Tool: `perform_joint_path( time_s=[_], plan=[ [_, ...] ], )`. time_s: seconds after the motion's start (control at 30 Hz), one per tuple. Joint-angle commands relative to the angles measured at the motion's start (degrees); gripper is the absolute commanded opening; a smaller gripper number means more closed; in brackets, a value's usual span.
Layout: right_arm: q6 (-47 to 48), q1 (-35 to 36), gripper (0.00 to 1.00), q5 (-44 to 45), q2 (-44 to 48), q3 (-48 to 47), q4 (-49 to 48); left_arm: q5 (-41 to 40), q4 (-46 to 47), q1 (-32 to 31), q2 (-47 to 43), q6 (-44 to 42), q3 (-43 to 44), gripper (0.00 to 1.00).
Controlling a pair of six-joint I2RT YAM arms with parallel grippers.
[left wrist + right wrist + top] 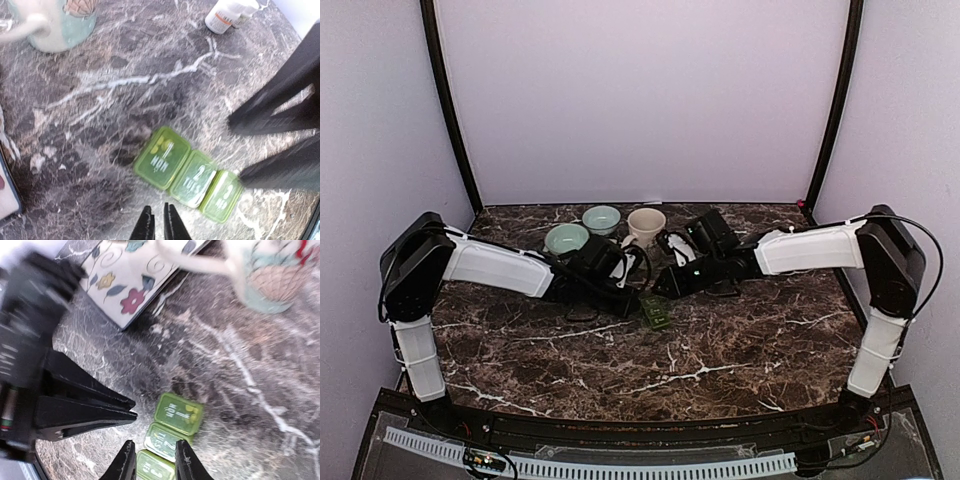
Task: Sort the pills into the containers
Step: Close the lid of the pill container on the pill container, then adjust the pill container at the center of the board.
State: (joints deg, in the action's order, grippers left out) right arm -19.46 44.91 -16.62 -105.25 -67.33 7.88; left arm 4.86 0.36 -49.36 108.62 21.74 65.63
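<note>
A green three-part pill organizer [194, 178] lies on the marble, marked MON, TUES and WED. Yellow pills [159, 145] show through the MON lid. In the top view the organizer [658, 312] sits between both arms. My left gripper [159, 221] hovers just short of its near edge, fingers almost together with nothing between them. My right gripper [154, 460] is open, and its fingertips [186, 462] straddle the WED and TUES end of the organizer [178, 413]. The right gripper's dark fingers [280, 135] also reach in beside the WED cell.
A mug [646, 225] and two pale green bowls [566, 238] [601, 218] stand behind the arms. Pill bottles [225, 15] lie beyond the organizer. A flowered white box [131, 277] sits near the mug [270, 277]. The left gripper [85, 407] crowds the organizer's side.
</note>
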Motion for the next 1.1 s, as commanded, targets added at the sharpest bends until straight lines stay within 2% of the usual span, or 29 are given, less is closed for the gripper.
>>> perform_joint_path(
  time_s=[0.0,0.17,0.3,1.07],
  plan=[
    [-1.4,0.4,0.24,8.4,3.0,2.6,0.8,-1.1,-0.4,0.3,-3.1,0.6,-2.6,0.07],
    [-2.3,0.4,0.10,12.7,0.8,2.5,4.3,-0.5,0.3,0.3,-2.6,1.4,-4.3,0.00],
    [-2.7,0.5,0.04,12.8,-0.6,2.6,5.1,0.4,1.0,0.2,-2.2,1.7,-4.6,0.00],
    [-5.4,3.5,0.00,10.5,-3.1,3.4,5.2,4.8,-0.3,-0.7,4.4,-0.5,2.8,0.00]
  ],
)
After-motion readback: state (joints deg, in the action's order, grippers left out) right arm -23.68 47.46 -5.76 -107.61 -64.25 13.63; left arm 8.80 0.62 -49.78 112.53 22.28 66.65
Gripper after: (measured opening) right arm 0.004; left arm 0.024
